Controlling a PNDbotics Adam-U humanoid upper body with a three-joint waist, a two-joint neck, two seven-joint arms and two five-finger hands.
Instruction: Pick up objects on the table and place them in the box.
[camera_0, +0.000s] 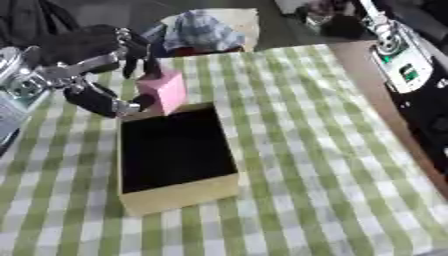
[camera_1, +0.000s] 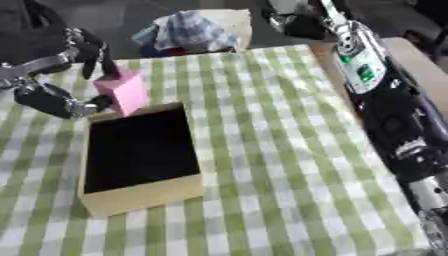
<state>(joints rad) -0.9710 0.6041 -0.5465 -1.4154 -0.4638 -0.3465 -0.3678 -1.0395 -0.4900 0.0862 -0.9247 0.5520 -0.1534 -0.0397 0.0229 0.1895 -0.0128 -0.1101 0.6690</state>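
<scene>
Pink block (camera_0: 163, 91) is hanging at the far left corner of the cardboard box (camera_0: 179, 194), its lower edge well above the rim. Left hand (camera_0: 112, 75) is pinching it: fingers curling over the top, thumb coming in at the lower left side.

Handling guess: looks like a rigid, smooth-faced block, probably light, not fragile. Flat faces could be slippery, so opposing faces are the right place to take it, which is roughly how it's being held now.

Box is sitting open, dark inside, nothing visible in it, on a green-and-white checked tablecloth (camera_0: 315, 150). Box walls are thin, so clipping the rim on release could be shoving the box.

Right arm (camera_1: 385, 100) is lying along the right table edge, well clear; can't tell what its hand is doing. Bundle of blue-grey cloth (camera_0: 203, 30) is sitting past the table's far edge, not in the way.
</scene>
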